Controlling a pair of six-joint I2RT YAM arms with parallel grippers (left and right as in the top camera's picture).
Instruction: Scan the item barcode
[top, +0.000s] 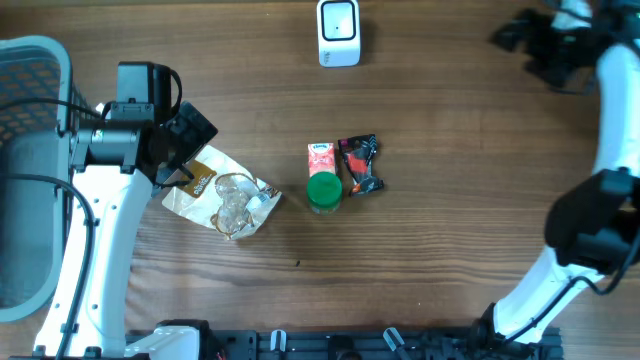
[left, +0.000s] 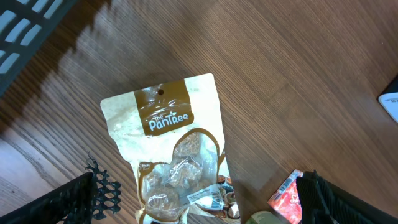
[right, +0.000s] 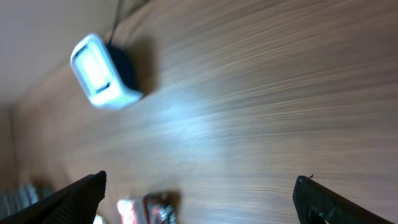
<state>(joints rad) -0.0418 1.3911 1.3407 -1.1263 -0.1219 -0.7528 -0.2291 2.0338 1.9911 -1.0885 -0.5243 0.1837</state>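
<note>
- At nine o'clock on the table (top: 450, 250), the left gripper (top: 185, 152) is being held over the snack pouch (left: 168, 143), jaws wide apart, nothing gripped.
- At one o'clock the right gripper (top: 522, 50) is being moved quickly, jaws apart, empty.
- Grasping is being judged as pending; the pouch's barcode label (left: 208, 198) is then needing presentation to the scanner (top: 339, 32) at twelve o'clock.

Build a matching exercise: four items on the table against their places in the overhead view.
Things:
1 white scanner
2 PanTree pouch
3 green-lidded container
4 dark red wrapper

Places:
A rightmost of the middle cluster
B top centre
C furthest left
D just below the pink packet

Pairs: 1-B; 2-C; 3-D; 4-A
</note>
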